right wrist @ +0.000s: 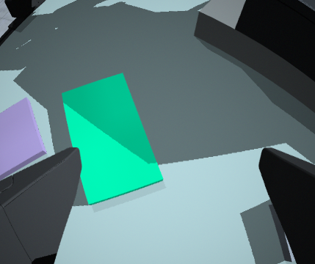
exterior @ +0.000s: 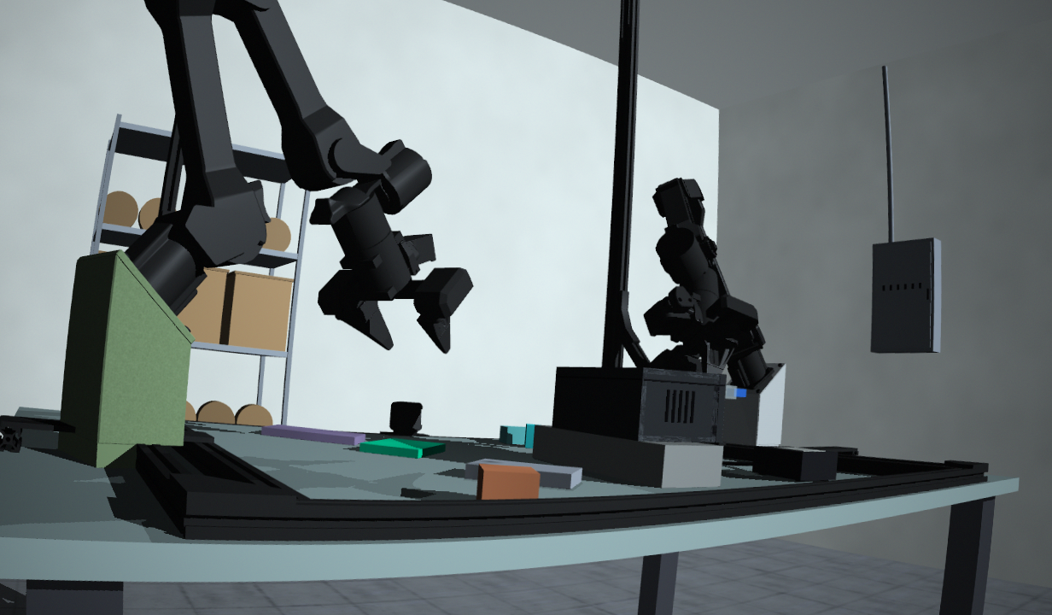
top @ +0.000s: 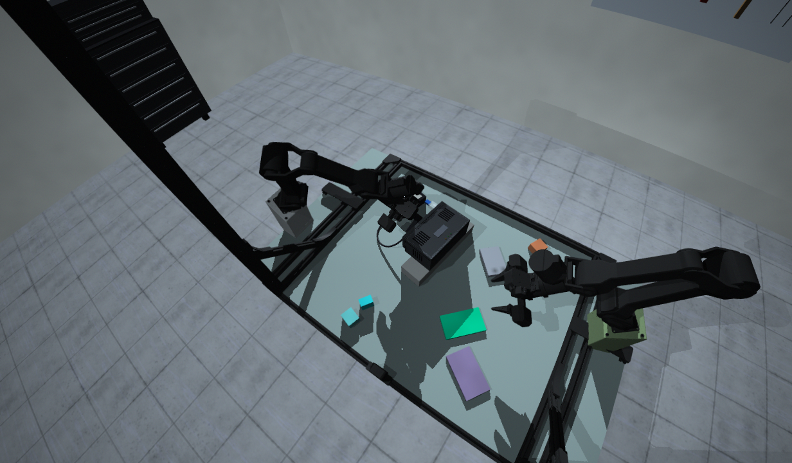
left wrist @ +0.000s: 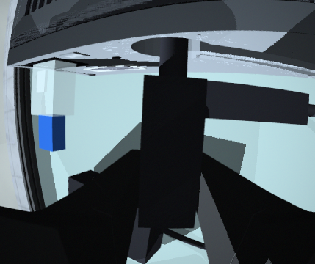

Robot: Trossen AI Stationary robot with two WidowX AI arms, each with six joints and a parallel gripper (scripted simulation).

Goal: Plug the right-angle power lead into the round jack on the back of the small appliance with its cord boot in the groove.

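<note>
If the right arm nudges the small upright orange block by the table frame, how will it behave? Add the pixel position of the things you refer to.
The small orange block [top: 537,245] [exterior: 507,483] looks rigid, so probably no flex. Flat faces suggest it would slide rather than roll. Its raised, narrow shape might tip if pushed high.

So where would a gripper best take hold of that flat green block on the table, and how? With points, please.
Probably across its narrower width, near the middle: the flat green rectangular block [top: 463,323] [exterior: 401,446] [right wrist: 112,139] lies on its broad face, so only its thin side edges offer a grip. Come from above, fingers lined up with the two long edges, which stand free of neighbours.
</note>
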